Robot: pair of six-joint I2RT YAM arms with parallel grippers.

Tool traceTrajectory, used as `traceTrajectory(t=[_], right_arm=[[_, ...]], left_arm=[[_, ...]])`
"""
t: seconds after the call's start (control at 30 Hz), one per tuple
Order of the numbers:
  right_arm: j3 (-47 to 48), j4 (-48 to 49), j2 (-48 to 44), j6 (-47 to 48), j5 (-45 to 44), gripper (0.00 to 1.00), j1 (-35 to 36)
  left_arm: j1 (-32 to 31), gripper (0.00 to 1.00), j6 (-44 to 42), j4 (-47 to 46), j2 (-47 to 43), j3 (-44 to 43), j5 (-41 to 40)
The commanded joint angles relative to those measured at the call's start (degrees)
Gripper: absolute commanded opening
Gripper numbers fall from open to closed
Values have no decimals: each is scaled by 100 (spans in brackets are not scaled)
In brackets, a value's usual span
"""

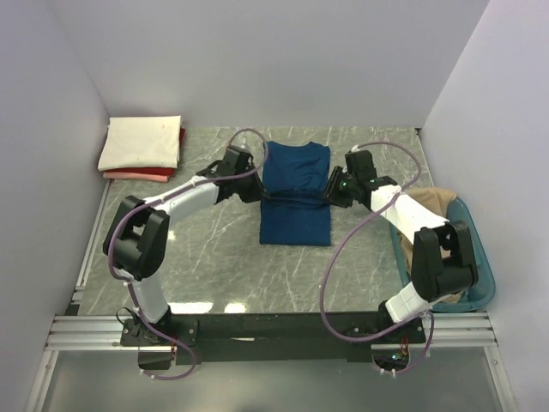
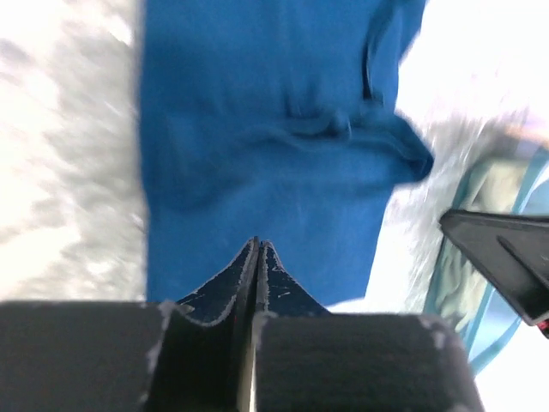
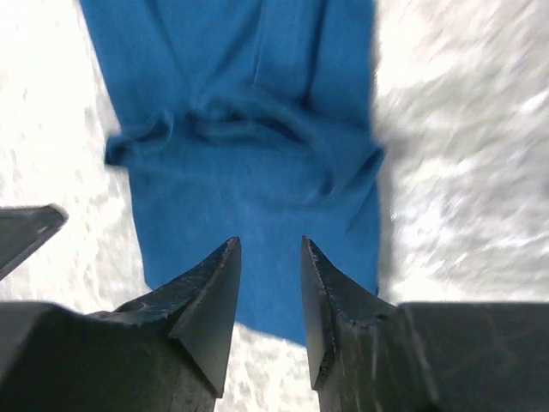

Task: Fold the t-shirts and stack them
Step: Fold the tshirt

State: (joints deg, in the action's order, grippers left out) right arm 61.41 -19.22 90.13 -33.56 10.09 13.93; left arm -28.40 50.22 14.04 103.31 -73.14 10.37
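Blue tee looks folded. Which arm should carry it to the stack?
Left, probably. The stack sits in the far left corner, on that arm's side, and the left tool, jaws shut, is at the left edge of the blue tee. The right tool, jaws open, is at the opposite edge.

We hold our left tool [image 1: 254, 184] low, pointing toward four o'clock with its jaws pressed flat together, and our right tool [image 1: 334, 189] opposite it, pointing toward eight o'clock with its jaws parted.
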Motion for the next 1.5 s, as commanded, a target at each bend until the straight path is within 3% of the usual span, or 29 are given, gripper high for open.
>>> traceTrajectory(t=[0.0,0.27,0.7,0.8,0.93,1.0,1.23,1.47], right_arm=[[-340,296,-180,-10,-156,40,285],[46,297,786,78,-191,29,470],[1487,-196,1753,122,-139,27,250],[1865,-318,2043,122,-77,27,233],[2094,-345,2290,122,-33,26,180],[2139,-319,2343,131,-33,26,171],[2174,-398,2141,174,-217,26,83],[2034,-398,1544,148,-438,27,57]], left_arm=[[-472,5,-73,-130,-92,134,-132],[-667,1,-117,-113,628,-471,-123],[-315,3,-434,740,2053,-2362,-158],[-113,13,-478,758,2053,-2608,-97],[36,35,-574,478,1694,-2548,35],[37,36,-618,433,1482,-2477,17],[-7,30,-452,-156,876,-1398,237],[-332,14,-644,-86,971,-1351,193]])
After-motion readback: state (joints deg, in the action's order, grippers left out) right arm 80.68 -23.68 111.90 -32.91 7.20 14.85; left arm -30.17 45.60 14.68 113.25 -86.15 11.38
